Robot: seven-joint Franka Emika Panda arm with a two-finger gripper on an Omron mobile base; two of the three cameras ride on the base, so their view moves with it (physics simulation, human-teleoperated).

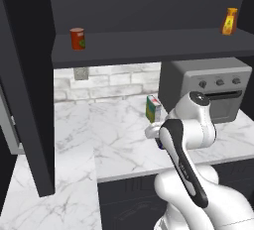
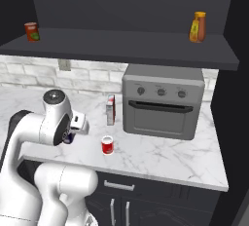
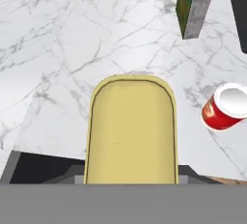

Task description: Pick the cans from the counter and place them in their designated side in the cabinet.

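Note:
The boxy tin (image 3: 130,131) with its yellow top sits close under the hand, and a bit of its dark blue label (image 2: 68,137) shows below the wrist. My gripper (image 2: 72,131) is shut on this tin at the front edge of the white marble counter (image 2: 160,154); the fingertips are hidden. The short red can (image 2: 107,145) with a white top stands on the counter just right of the hand, and it is also in the hand view (image 3: 224,107). Above, the dark cabinet (image 1: 149,45) has a long open shelf.
A green-and-white carton (image 2: 111,109) stands behind the hand, beside the grey oven (image 2: 163,103). On the shelf stand an orange-red can (image 1: 77,38) at the left and an orange bottle (image 1: 229,21) at the right. A tall dark side panel (image 1: 30,85) stands at the left.

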